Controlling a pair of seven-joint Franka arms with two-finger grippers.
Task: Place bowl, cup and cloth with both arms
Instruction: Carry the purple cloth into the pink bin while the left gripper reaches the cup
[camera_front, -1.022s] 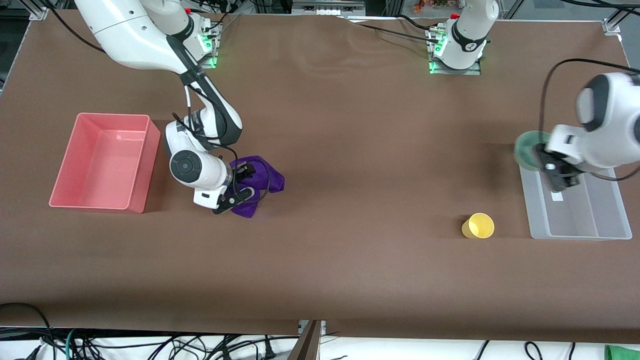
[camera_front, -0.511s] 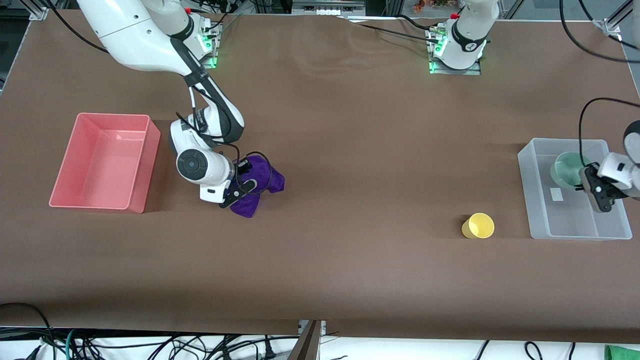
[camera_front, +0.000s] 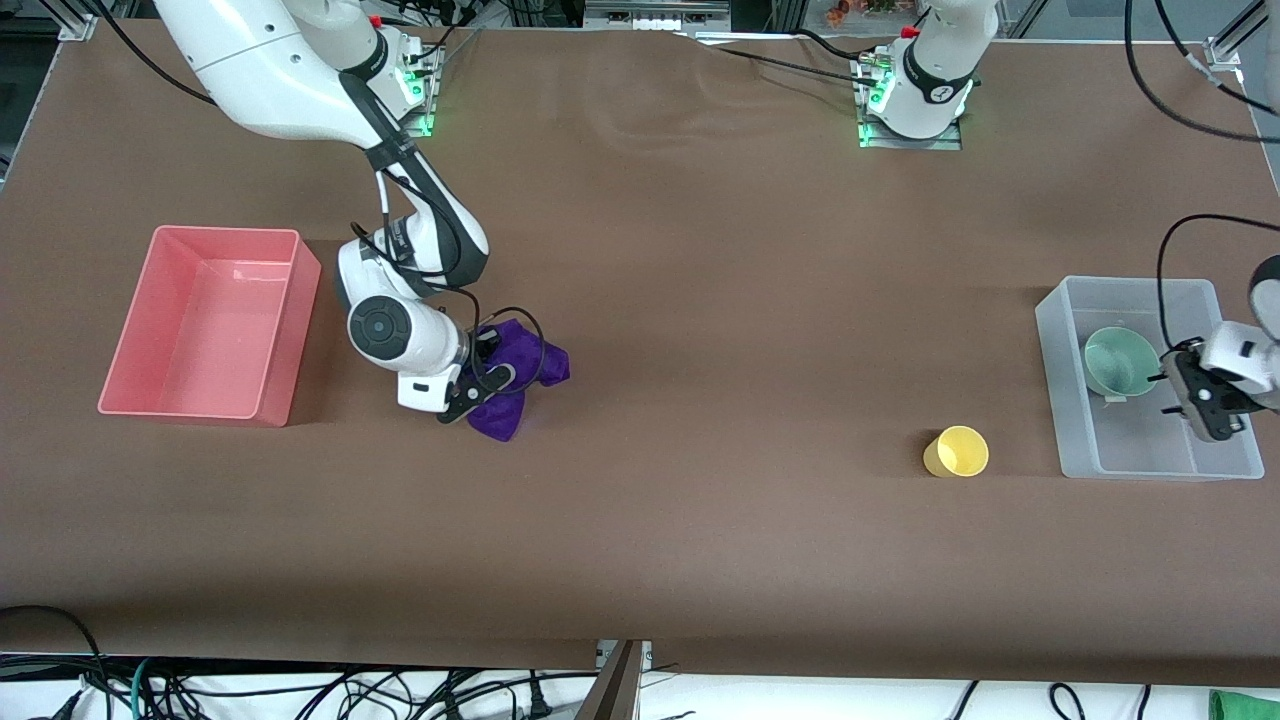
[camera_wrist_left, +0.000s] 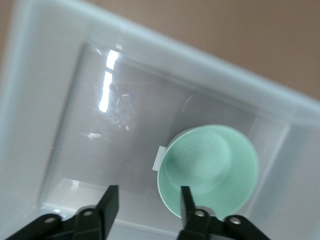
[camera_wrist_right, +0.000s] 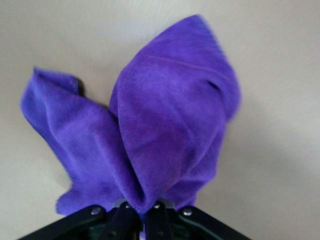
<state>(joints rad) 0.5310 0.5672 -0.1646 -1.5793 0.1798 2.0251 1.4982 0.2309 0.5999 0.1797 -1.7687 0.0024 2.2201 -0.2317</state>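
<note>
The right gripper (camera_front: 487, 383) pinches a gathered fold of the limp purple cloth (camera_front: 520, 372), near the pink bin (camera_front: 290, 330). The left gripper (camera_front: 1200, 395) hangs parted, empty, over the glossy bowl (camera_front: 1120, 362) resting in the clear bin (camera_front: 1160, 468). The light cup (camera_front: 958, 451) stands nearby.
</note>
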